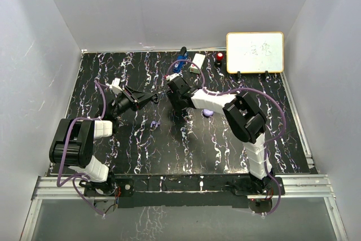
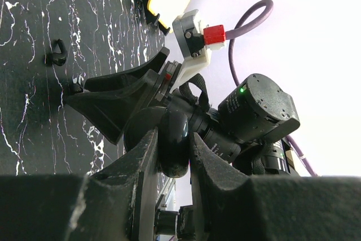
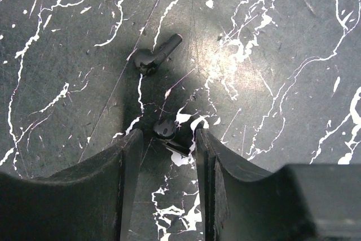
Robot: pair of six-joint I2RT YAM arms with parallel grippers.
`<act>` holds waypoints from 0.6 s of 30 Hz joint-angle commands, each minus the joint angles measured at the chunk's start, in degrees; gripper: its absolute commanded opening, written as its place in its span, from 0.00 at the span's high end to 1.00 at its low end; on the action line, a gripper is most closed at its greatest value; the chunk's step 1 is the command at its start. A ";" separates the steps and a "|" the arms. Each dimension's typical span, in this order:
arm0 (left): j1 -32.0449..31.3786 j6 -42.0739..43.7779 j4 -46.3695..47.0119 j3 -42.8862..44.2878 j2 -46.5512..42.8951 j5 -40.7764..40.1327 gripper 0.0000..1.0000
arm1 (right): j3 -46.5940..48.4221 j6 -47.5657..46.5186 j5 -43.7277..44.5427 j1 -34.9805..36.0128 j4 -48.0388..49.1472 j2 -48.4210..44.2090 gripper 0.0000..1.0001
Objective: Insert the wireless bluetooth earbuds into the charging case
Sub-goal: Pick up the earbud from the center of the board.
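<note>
Left arm reaches toward table centre; left gripper point(image 2: 172, 150) is clamped on a glossy, rounded black charging case point(image 2: 174, 125), its lower part hidden between the fingers. Right arm folds down over the marbled table point(image 3: 282, 55); right gripper point(image 3: 167, 139) is spread, straddling one black earbud point(image 3: 164, 128); second black earbud point(image 3: 155, 56) lies just beyond, stemmed and glossy. Lilac earbud point(image 1: 155, 123) lies on the table, small and indistinct.

L arm point(image 1: 93, 131): elbow folded back nr its base, forearm reaching fwd & to the right, low over the table point(image 1: 169, 150). L gripper point(image 2: 173, 136) rolled sideways, fingers closed tight on a black round case point(image 2: 175, 122). R arm point(image 1: 248, 119): elbow raised, forearm stretched left twd centre, wrist bent down. R gripper point(image 3: 168, 139) points down at a slant, close to the surface, jaws apart.
</note>
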 commanded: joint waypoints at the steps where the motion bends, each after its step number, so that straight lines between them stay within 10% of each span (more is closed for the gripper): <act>1: 0.34 0.40 0.87 -0.31 -2.92 0.97 1.00 | 3.01 -1.68 -0.61 -0.37 1.79 0.44 0.60; 18: 0.42 0.40 0.78 -0.42 -3.03 0.96 1.00 | 3.92 -2.46 -1.80 -0.38 0.59 1.46 0.67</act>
